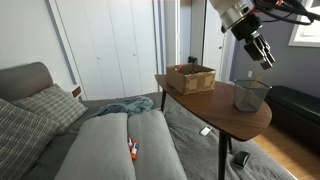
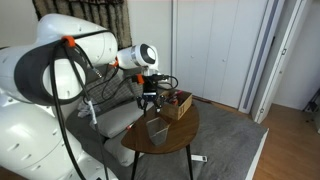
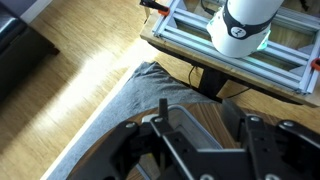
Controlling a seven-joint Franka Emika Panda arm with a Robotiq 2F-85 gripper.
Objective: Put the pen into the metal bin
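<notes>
The metal bin (image 1: 250, 95) is a dark wire-mesh cup standing upright near the edge of the round wooden table (image 1: 215, 108). It also shows in an exterior view (image 2: 158, 126) and its rim shows in the wrist view (image 3: 182, 106). My gripper (image 1: 265, 58) hangs just above the bin, fingers pointing down, and shows in an exterior view (image 2: 150, 101) too. In the wrist view the two fingers (image 3: 195, 110) stand apart over the bin's mouth with nothing between them. The pen shows in an exterior view; it stands at a slant inside the bin.
A shallow brown box (image 1: 190, 77) stands on the table behind the bin. A short red-orange and white item (image 1: 132, 150) lies on the grey sofa (image 1: 110, 145) beside the table. My base frame (image 3: 240, 45) stands past the rug (image 3: 130, 100).
</notes>
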